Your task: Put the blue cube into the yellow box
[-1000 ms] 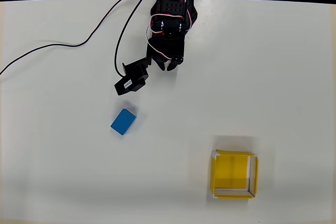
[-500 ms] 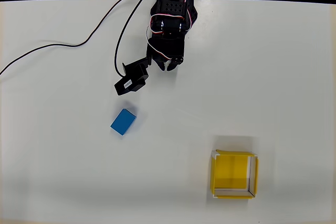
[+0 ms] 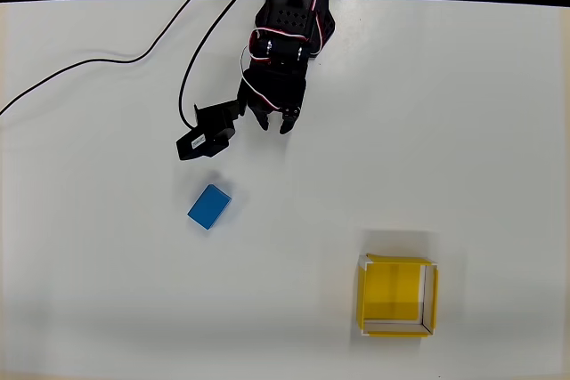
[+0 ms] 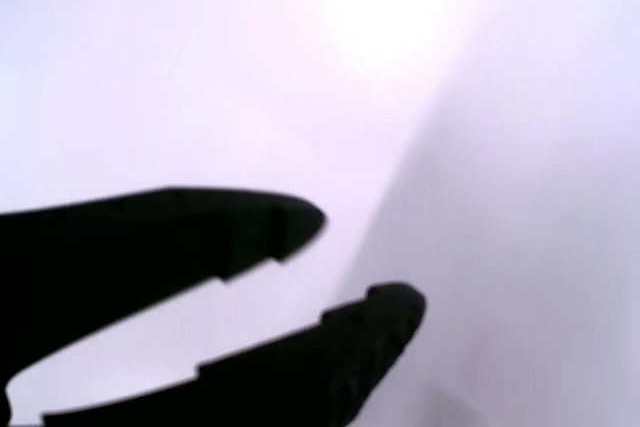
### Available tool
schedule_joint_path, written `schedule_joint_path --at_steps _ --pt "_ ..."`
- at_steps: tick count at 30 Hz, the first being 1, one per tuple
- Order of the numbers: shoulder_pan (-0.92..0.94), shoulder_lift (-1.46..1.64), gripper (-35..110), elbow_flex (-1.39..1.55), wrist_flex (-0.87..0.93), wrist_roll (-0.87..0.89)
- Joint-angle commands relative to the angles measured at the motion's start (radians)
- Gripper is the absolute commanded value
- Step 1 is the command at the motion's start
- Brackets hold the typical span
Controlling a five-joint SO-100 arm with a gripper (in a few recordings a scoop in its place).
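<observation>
My gripper (image 3: 274,124) slightly parted, holding nothing, above white table (image 3: 107,291). Blue cube (image 3: 209,206) lies below-left of it in overhead view; yellow box (image 3: 397,295) well apart, lower right.

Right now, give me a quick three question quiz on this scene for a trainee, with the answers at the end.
1. True or false: the cube already lies inside the box.
2. In the overhead view, where does the cube lie relative to the gripper? A) below and left of it B) right of it C) between its fingers
3. Fill in: in the wrist view the gripper is ____ and holds nothing.

Key: 1 false, it lies on the table, apart from the box; 2 A; 3 open.
</observation>
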Motion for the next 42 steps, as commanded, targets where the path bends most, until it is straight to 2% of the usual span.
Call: schedule_joint_path --at_steps 1,7,10,13,21,42 --pt "0.089 -0.202 29 -0.33 -0.104 0.06" --pt "0.201 -0.463 29 -0.5 -0.308 0.175" --pt "0.244 -0.58 29 -0.566 -0.357 0.224" --pt "0.268 -0.676 36 -0.623 -0.365 0.239" --pt "0.296 -0.911 43 -0.719 -0.431 0.212" --pt "0.308 -1.236 44 -0.831 -0.618 0.124"
